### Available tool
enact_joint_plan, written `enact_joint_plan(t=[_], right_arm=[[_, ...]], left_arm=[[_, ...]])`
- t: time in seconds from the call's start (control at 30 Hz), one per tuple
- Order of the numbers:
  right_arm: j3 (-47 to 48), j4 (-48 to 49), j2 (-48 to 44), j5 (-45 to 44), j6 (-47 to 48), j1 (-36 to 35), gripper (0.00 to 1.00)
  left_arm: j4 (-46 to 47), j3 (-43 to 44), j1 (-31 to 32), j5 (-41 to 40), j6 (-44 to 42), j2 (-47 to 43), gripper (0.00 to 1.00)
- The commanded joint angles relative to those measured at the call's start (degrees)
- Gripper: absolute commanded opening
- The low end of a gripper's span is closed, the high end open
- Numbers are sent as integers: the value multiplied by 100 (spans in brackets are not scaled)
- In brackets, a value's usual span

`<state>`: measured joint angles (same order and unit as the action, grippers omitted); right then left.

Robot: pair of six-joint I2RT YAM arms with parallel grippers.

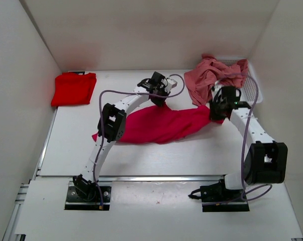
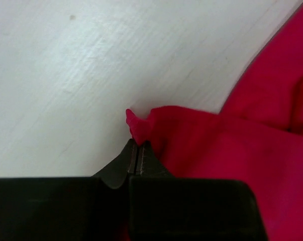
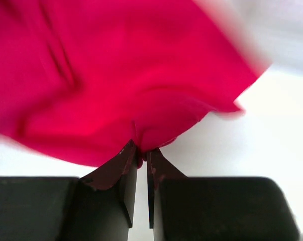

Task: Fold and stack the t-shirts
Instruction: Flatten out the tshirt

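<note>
Folded shirt [image 1: 74, 89] back-left; spread shirt [image 1: 161, 125] centre; basket [image 1: 253, 89] back-right.

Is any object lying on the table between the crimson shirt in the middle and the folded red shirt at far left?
Nothing visible does. Only white table shows between the crimson shirt and the red shirt. The left end effector and right end effector pinch the crimson cloth directly.

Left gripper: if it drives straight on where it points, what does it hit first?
The corner of the crimson shirt pinched in the left gripper, then probably the table just beyond; depth unclear.
</note>
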<state>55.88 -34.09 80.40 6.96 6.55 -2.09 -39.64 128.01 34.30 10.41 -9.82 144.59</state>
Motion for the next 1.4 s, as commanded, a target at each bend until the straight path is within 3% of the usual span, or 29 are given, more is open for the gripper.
enact_joint_plan(t=[0.0,0.1,0.2,0.3,0.43,0.5,0.63,0.7,0.83,0.93,1.03,1.1,1.2,1.37], right_arm=[[1213,788,142,-90,-118,200,0],[2434,1017,493,-422,-241,183,0],[3639,957,862,-670,-408,489,0],[4807,816,1091,-521,-426,595,0],[4872,763,996,-600,-180,350,0],[4347,755,715,-503,-127,297,0],[3703,895,171,-389,83,131,0],[3790,886,55,-231,118,68,0],[3992,597,-243,252,145,103,0],[4272,534,-568,1121,14,200,0],[4764,596,-710,2263,-538,936,0],[5107,613,-701,2571,-820,1157,0],[5267,622,-693,2748,-874,1193,0],[4706,754,-807,2662,-1032,1140,0]], left_arm=[[-211,654,-529,321,42,-1142,0],[-19,1691,-1231,-30,-142,-1572,0],[586,1063,-1767,-417,-292,-2564,0],[422,947,-2251,-576,-485,-3189,0],[255,384,-2937,-462,-485,-4033,0],[150,-237,-3306,-409,-502,-4428,0],[263,-1618,-3613,-417,-748,-5492,0],[238,-1831,-3572,-452,-845,-5827,0],[106,-1929,-3588,-496,-784,-6338,0],[-71,-1657,-3824,-454,-592,-6558,0],[-1,-1516,-4185,-374,-310,-6856,0],[96,-1550,-4169,-391,-283,-7067,0],[44,-1612,-4125,-339,-266,-7050,0],[26,-1858,-3976,-347,-257,-6796,0]])
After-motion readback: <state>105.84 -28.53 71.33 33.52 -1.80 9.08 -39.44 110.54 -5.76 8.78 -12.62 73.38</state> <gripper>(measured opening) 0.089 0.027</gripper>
